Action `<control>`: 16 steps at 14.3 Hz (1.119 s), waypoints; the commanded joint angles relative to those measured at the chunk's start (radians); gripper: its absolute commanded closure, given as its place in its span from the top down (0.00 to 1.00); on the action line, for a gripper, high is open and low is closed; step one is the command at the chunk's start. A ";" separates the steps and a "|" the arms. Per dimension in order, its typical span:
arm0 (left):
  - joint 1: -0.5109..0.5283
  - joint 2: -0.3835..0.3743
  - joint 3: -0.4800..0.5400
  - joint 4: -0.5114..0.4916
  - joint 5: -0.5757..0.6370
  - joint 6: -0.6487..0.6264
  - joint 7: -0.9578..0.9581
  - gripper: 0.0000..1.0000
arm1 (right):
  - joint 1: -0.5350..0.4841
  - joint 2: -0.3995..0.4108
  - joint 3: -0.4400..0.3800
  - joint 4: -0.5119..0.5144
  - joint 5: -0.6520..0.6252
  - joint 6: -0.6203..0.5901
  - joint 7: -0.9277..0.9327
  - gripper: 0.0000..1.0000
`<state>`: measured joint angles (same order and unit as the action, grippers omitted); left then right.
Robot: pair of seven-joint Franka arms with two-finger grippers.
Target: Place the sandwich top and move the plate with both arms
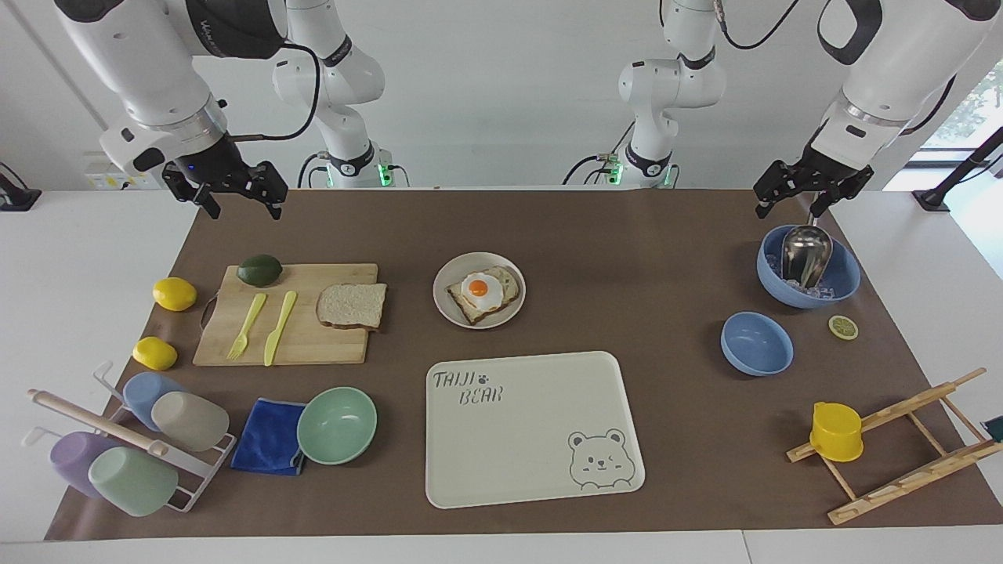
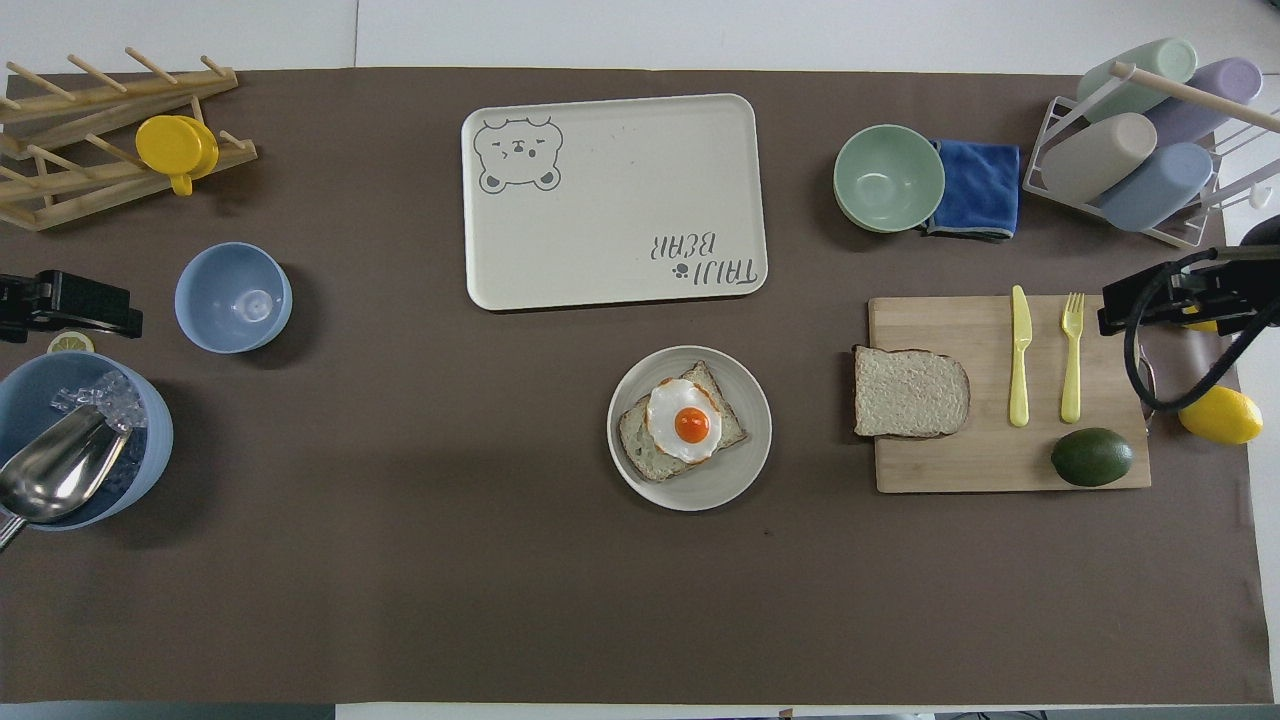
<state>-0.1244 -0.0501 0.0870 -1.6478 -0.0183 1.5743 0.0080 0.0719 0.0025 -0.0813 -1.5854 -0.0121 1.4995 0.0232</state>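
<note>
Right gripper [image 1: 241, 196]: fingers apart, empty; raised over the table edge at the right arm's end, waiting above the cutting board [image 1: 291, 345].
Left gripper [image 1: 791, 200]: fingers apart, empty; raised above the blue bowl with the metal scoop [image 1: 807, 266], waiting.
Sandwich top [image 1: 352, 305]: flat on the cutting board, below and inward of the right gripper; likely that arm's pick.
Plate [image 1: 450, 309]: mid-table between both grippers, bearing egg toast [image 1: 484, 291]; untopped.
Bear tray [image 1: 533, 431]: just beside the plate, probably its destination.

The sandwich top [image 1: 352, 306] lies on the cutting board [image 1: 305, 345], beside the plate [image 1: 453, 307], toward the right arm's end
</note>
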 commanded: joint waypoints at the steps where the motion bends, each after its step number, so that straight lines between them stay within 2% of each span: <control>1: -0.003 -0.010 0.007 -0.006 -0.008 -0.002 -0.008 1.00 | -0.011 0.001 0.003 0.009 0.001 -0.005 -0.022 1.00; 8: -0.004 -0.010 0.007 -0.006 -0.008 -0.002 -0.008 1.00 | -0.014 -0.024 0.005 -0.027 0.001 -0.004 -0.005 1.00; 11: -0.004 -0.010 0.007 -0.006 -0.008 -0.002 -0.008 1.00 | -0.001 -0.018 0.073 -0.045 -0.026 0.050 0.026 1.00; 12: -0.004 -0.010 0.007 -0.006 -0.008 -0.002 -0.008 1.00 | 0.014 -0.003 0.081 -0.045 -0.060 0.050 0.076 1.00; 14: -0.004 -0.010 0.007 -0.006 -0.008 -0.002 -0.008 1.00 | 0.142 0.074 0.081 -0.041 -0.155 0.050 0.209 1.00; 16: -0.004 -0.010 0.007 -0.006 -0.008 -0.002 -0.008 1.00 | 0.212 0.135 0.083 -0.041 -0.187 0.067 0.324 1.00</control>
<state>-0.1244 -0.0501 0.0870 -1.6478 -0.0183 1.5743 0.0080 0.2270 0.0692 -0.0023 -1.6270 -0.1523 1.5399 0.2500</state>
